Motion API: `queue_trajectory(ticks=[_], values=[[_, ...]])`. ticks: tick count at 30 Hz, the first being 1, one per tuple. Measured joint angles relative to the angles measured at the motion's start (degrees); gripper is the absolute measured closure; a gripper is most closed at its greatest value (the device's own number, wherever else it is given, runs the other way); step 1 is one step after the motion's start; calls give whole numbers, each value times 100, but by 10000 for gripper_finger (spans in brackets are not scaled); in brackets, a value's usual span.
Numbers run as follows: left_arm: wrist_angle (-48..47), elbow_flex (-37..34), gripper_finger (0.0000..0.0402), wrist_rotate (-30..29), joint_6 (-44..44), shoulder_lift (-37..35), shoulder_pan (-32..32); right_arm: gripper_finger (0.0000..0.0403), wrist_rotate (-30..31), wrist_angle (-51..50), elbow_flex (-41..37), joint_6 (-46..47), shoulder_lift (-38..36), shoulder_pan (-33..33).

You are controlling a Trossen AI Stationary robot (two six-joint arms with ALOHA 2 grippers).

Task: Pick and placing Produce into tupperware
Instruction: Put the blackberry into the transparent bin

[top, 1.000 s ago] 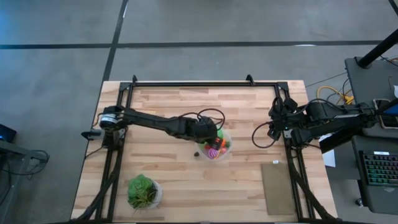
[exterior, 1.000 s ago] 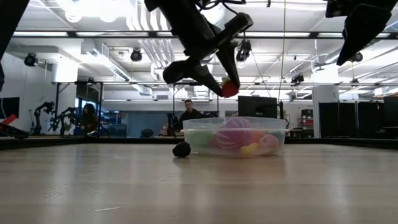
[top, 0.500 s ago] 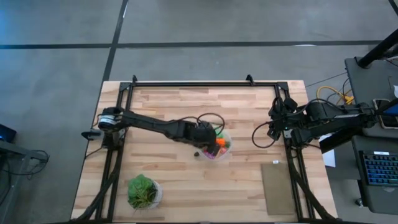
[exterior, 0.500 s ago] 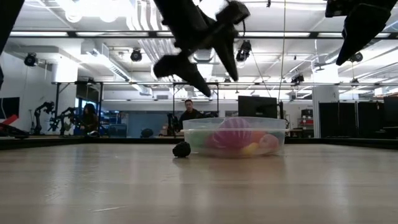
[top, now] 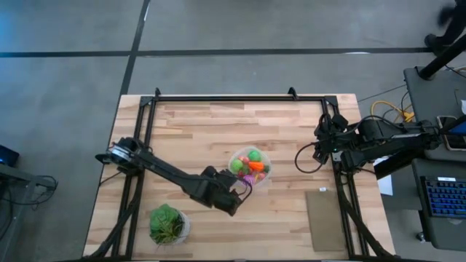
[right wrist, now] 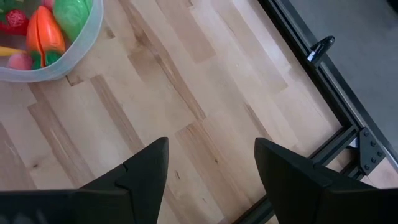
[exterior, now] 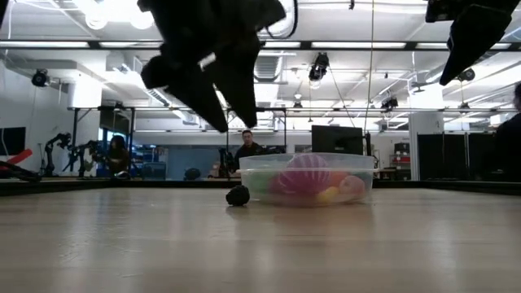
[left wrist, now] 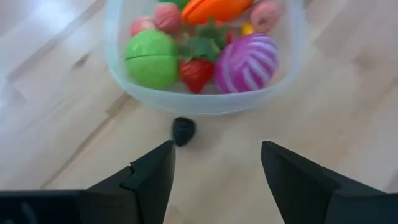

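The clear round tupperware (top: pixel 250 167) (left wrist: pixel 205 99) stands mid-table and holds the toy produce: a green piece (left wrist: pixel 151 59), an orange carrot (left wrist: pixel 214 9), a red strawberry (left wrist: pixel 196 71), a purple striped ball (left wrist: pixel 247 61) and pink pieces. A small dark round piece (left wrist: pixel 183 130) (exterior: pixel 238 195) lies on the table against the container's near wall. My left gripper (top: pixel 234 193) (left wrist: pixel 217 171) hovers open and empty on the near side of the container, above the table. My right gripper (top: pixel 324 142) (right wrist: pixel 211 162) waits open by the table's right edge.
A leafy plant in a white pot (top: pixel 169 224) stands near the table's near-left corner. A flat grey-brown mat (top: pixel 324 218) lies near the near-right corner. A black metal frame (top: pixel 240 97) runs along the table's edges. A person (exterior: pixel 247 146) shows far behind the table.
My left gripper held a red piece above the tupperware, opened and let it drop in with the other produce. It then drew back toward the table's near edge, staying open. The container and the dark piece have kept their places.
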Motion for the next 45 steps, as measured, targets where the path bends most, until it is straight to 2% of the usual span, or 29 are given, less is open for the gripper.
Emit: queue_trajectory(ticks=[5, 11, 14, 21, 24, 29, 39, 45], values=[[162, -430, 178, 62, -12, 22, 69, 172, -1, -3, 0, -9, 0, -1], [875, -969, 179, 305, -6, 4, 162, 172, -7, -8, 0, -9, 0, 0], [1038, -1142, 179, 579, -33, -6, 265, 172, -9, -10, 0, -9, 0, 0], [1188, -1244, 179, 1331, -138, -85, 774, 172, -22, -10, 0, -50, 0, 0], [1421, -1247, 179, 1443, 166, -145, 933, 172, -38, -12, 0, -21, 0, -2], [1570, -1254, 179, 2107, 294, -146, 1204, 172, -44, -12, 0, 24, 0, 0], [1507, -1258, 179, 2467, 587, -146, 1470, 172, -137, -8, 0, 56, 0, -2], [823, -1158, 179, 2507, 187, -149, 1548, 172, -350, -8, 0, 144, 0, 0]])
